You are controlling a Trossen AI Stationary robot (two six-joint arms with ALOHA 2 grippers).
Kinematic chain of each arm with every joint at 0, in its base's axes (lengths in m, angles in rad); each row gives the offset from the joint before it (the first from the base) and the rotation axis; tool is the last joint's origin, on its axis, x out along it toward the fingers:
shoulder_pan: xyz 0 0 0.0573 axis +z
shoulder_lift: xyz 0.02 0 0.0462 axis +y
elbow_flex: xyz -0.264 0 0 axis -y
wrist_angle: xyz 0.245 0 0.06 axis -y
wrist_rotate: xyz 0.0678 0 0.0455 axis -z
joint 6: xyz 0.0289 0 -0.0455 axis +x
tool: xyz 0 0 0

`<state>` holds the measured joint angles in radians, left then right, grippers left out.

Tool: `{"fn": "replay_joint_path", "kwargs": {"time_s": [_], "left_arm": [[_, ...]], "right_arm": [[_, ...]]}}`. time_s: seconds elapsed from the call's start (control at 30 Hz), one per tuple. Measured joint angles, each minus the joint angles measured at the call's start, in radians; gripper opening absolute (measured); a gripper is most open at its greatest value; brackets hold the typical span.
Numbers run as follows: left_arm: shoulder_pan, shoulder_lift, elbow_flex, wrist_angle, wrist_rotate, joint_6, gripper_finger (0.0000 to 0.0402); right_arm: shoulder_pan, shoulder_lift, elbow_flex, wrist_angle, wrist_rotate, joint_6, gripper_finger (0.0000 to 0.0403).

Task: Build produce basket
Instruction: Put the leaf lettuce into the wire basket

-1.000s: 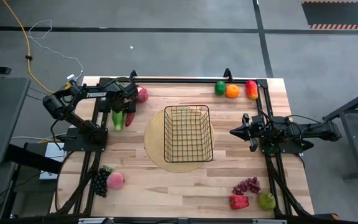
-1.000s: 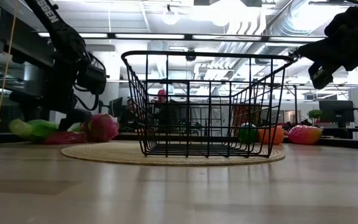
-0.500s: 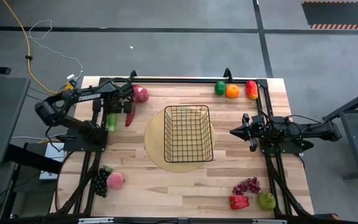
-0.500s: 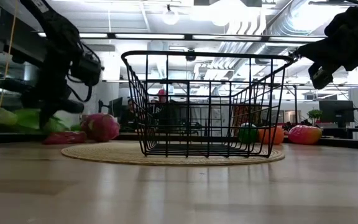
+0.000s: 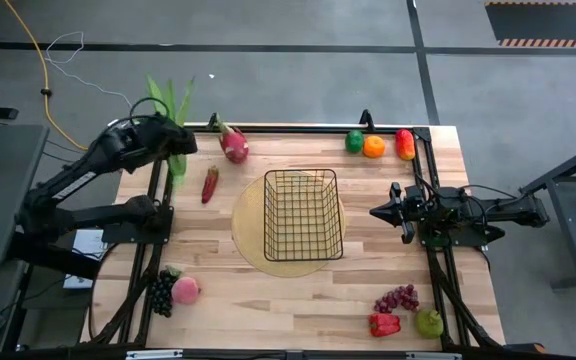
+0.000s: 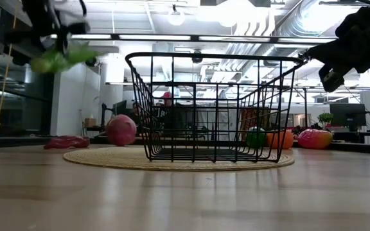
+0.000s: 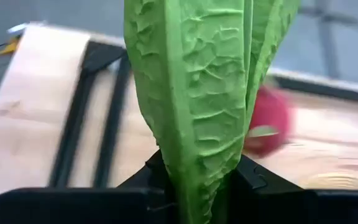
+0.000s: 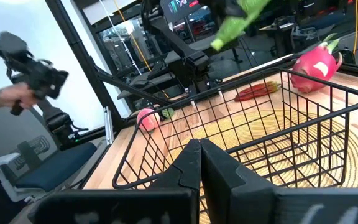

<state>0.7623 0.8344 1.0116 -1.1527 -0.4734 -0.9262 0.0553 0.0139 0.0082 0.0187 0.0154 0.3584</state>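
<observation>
My left pincer (image 5: 173,150), clamped on leafy greens (image 5: 171,110) over the table's far-left corner, has the wire basket (image 5: 303,214) toward mid-table.

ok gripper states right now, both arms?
Left gripper: shut on the green leafy vegetable, lifted above the table's far-left corner.
Right gripper: shut, empty, waiting beside the basket.

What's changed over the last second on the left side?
The left gripper closed on the green leafy vegetable beside the dragon fruit and lifted it off the table, swinging toward the far left corner. The dragon fruit shifted slightly; the red chili now lies uncovered. The basket, the other produce and the shut right gripper stayed put.
</observation>
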Motion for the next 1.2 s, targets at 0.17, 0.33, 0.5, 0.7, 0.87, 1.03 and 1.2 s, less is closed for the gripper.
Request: {"fn": "replay_joint_path", "kwargs": {"time_s": [0.17,0.33,0.5,0.7,0.87,1.03,1.2], "left_arm": [[-0.167,0.015,0.088,0.057,-0.07,-0.051,0.0058],[-0.386,0.119,0.094,0.293,-0.169,-0.103,0.0057],[-0.566,0.293,0.093,0.598,-0.215,-0.124,0.0056],[-0.713,0.534,0.24,0.751,-0.21,-0.162,0.0056],[-0.763,0.747,0.518,0.61,-0.215,-0.139,0.0056],[-0.775,0.928,0.721,0.384,-0.21,-0.197,0.0055],[-0.813,1.039,0.765,0.322,-0.191,-0.355,0.0057]], "right_arm": [[0.0,0.0,0.0,0.0,0.0,0.0,0.0],[0.0,0.0,0.0,0.0,0.0,0.0,0.0],[0.0,0.0,0.0,0.0,0.0,0.0,0.0],[0.0,0.0,0.0,0.0,0.0,0.0,0.0],[0.0,0.0,0.0,0.0,0.0,0.0,0.0],[0.0,0.0,0.0,0.0,0.0,0.0,0.0],[0.0,-0.001,0.0,0.0,0.0,0.0,0.0]]}}
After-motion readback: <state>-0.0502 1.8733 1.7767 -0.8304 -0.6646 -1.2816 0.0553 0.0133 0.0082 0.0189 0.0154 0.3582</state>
